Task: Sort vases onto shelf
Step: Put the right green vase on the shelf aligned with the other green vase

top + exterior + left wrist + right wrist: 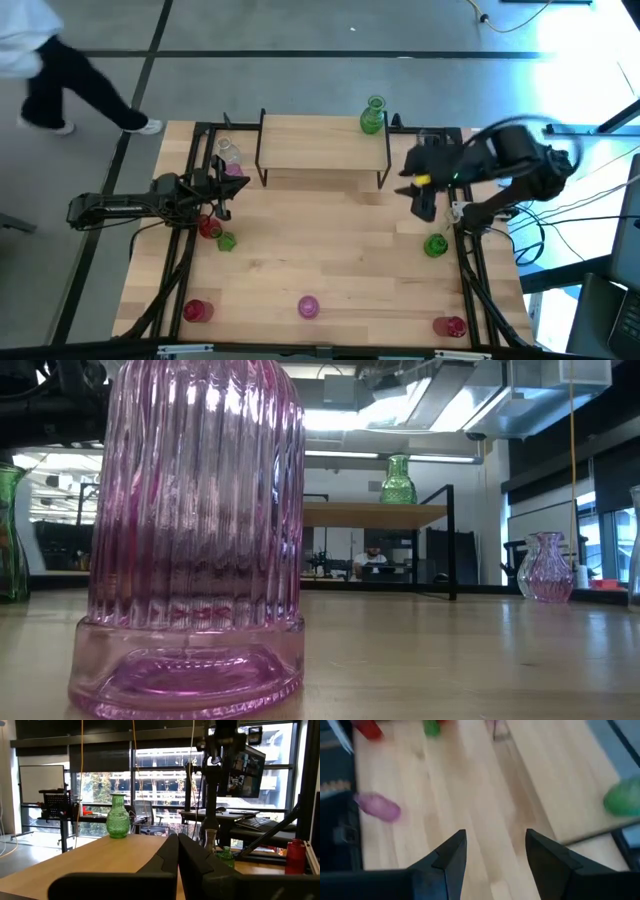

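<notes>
The shelf stands at the table's far middle with one green vase upright on its right end, also seen in the low view and the left wrist view. Several vases stand on the tabletop: clear and pink at the far left, red and green at the left, green at the right. My right gripper hangs open above the table right of the shelf, nothing between its fingers. My left gripper rests shut at the left edge.
Along the near edge stand a red vase, a pink vase that fills the low view, and a reddish vase. A person walks on the floor beyond the far left corner.
</notes>
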